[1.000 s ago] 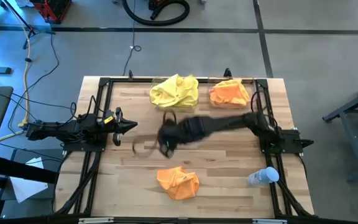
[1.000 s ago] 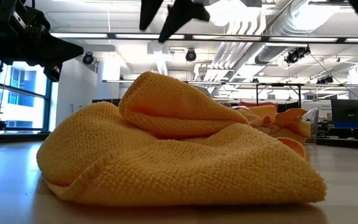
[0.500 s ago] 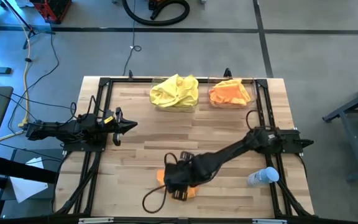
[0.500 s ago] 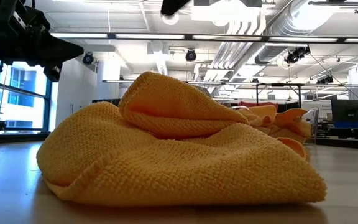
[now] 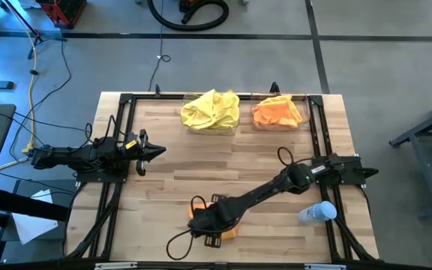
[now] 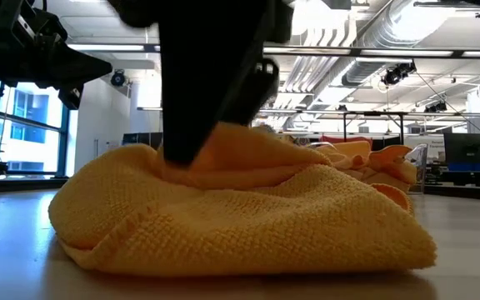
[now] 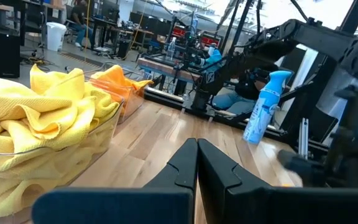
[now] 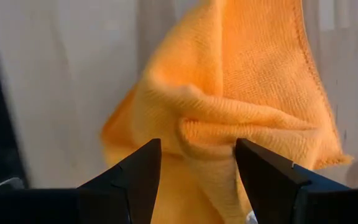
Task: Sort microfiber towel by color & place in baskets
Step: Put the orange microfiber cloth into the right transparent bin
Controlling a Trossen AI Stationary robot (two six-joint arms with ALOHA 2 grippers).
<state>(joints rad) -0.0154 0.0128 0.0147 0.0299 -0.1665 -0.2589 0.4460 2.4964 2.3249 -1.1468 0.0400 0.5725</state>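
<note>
Here the right hand (image 5: 210, 223) is down on the crumpled orange towel (image 6: 240, 212) at the near middle of the bench (image 5: 171, 169), its two fingers (image 8: 132, 177) spread apart with a raised fold of the cloth between them; whether they have begun to pinch that fold cannot be told. From above, the right arm stretches across from the right side and covers nearly all of this towel, so only slivers of orange show at its edges, and in the low view the dark hand blocks the towel's top and much of the room behind. At the far edge stand two clear baskets side by side: the left basket (image 5: 235, 124) is heaped with yellow towels (image 5: 211, 109), the right basket (image 5: 303, 120) holds orange towels (image 5: 277, 111), and the cloth hides much of the left basket's rim. A blue-and-white bottle (image 5: 316, 213) stands near the right edge of the bench, just beside the right arm's base, well apart from the towel; in the left wrist view it shows as a bluish spray bottle. The left hand (image 5: 154, 151) waits over the left side of the bench, fingers pressed together and holding nothing, apart from everything else.
</note>
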